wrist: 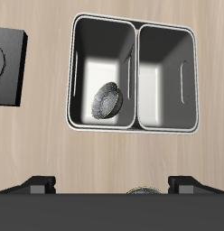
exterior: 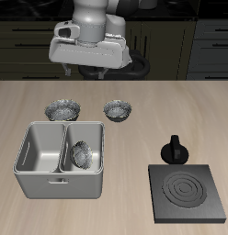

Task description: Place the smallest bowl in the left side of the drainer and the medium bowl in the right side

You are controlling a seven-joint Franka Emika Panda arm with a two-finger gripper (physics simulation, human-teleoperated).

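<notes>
- The hand (exterior: pixel 85 70) hangs high above the back of the tabletop (exterior: pixel 143 106), with its fingers (wrist: pixel 37 183) spread wide and nothing between them.
- Below it, near the back of the tabletop, stand two metal bowls: the wider, largest bowl (exterior: pixel 62 110) and the medium bowl (exterior: pixel 118 111), side by side but apart, both upright on the wood.
- Nearer the front edge stands the drainer (exterior: pixel 38 179), a grey tub with two deep compartments.
- The smallest bowl (exterior: pixel 83 155) lies inside one compartment, the one nearer the stove plate, tilted against its wall; the wrist view shows its mottled inside.
- The other compartment holds nothing.
- The black stove plate (exterior: pixel 187 191) sits beside the drainer, with a black knob (exterior: pixel 175 150) just behind it.
</notes>
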